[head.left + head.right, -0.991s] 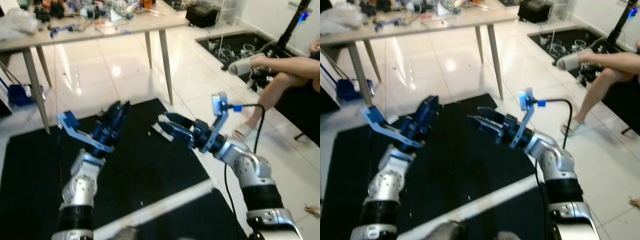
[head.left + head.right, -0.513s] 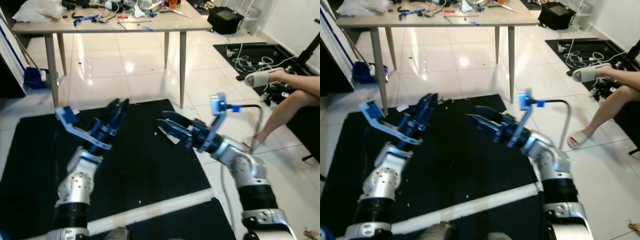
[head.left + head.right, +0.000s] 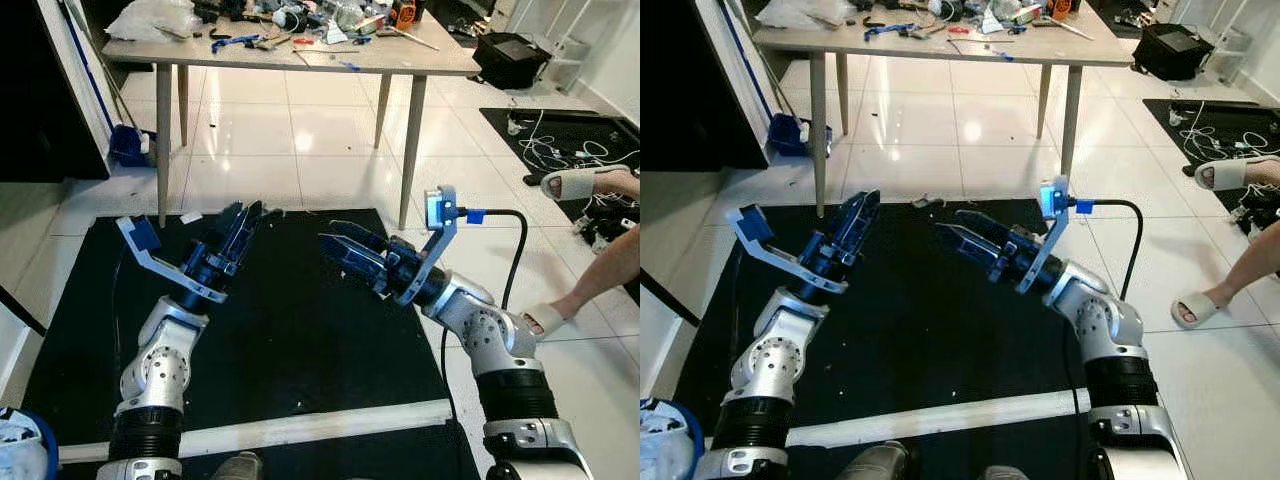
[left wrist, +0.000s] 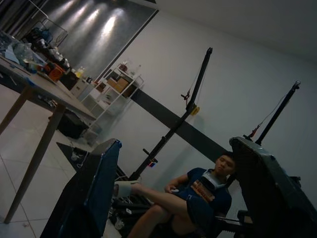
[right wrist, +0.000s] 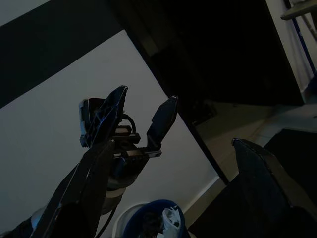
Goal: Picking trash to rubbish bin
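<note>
Jaws of both the left gripper (image 3: 245,222) and right gripper (image 3: 340,250) stand open and empty above the black mat (image 3: 290,330). Rubbish bin (image 3: 22,445) sits near the robot's left.

head stereo downward, wrist views outward

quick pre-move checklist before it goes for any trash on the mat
1. Left gripper open, holding nothing: ok.
2. Right gripper open, holding nothing: ok.
3. Trash target located: small scraps at the far edge of the black mat: ok.
4. Rubbish bin located, by the robot's lower left: ok.
5. Person's leg off the mat, to the right: ok.
6. Scrap size suits the fingers: cannot tell.
</note>
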{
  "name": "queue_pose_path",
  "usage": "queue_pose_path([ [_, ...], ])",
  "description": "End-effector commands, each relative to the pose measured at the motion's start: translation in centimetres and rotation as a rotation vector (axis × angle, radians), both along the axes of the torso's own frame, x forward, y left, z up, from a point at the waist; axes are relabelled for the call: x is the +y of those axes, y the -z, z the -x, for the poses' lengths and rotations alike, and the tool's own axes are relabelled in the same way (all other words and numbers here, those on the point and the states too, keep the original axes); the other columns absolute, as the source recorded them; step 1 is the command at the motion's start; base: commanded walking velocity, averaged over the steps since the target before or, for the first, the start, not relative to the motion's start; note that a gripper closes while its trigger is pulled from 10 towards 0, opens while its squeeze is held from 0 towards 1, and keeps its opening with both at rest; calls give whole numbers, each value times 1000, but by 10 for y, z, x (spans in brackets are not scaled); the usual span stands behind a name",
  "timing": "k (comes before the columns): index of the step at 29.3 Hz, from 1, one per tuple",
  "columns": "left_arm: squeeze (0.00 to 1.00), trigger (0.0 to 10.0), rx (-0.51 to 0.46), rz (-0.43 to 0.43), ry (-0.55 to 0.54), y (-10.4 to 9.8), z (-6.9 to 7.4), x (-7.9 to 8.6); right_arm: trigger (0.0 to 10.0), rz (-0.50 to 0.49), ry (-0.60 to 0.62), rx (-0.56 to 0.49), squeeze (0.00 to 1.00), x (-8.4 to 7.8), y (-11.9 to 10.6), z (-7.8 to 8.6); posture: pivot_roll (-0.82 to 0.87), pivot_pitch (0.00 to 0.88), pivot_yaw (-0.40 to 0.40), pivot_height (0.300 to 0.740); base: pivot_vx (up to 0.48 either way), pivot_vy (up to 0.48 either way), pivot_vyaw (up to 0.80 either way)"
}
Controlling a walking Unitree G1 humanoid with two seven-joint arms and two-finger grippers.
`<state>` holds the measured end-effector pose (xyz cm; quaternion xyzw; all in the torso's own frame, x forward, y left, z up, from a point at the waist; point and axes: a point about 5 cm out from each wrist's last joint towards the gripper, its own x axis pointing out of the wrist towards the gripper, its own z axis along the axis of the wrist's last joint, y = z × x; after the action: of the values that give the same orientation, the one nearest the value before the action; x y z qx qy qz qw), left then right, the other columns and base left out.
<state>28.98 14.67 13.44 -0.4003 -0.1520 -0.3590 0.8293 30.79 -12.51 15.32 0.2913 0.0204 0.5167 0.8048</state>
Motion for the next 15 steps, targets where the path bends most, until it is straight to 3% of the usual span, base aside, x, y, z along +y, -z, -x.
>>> queue_pose_path([
  [1, 0, 10000, 5, 0, 18, 2, 0, -3, 10000, 1, 9, 21, 0, -3, 2, 0, 8, 0, -57, 740, 360, 0, 0],
  [15, 0, 10000, -3, -6, 27, 1, 1, -3, 10000, 32, 35, 43, 0, -4, 3, -2, 9, 0, -53, 740, 384, 0, 0],
])
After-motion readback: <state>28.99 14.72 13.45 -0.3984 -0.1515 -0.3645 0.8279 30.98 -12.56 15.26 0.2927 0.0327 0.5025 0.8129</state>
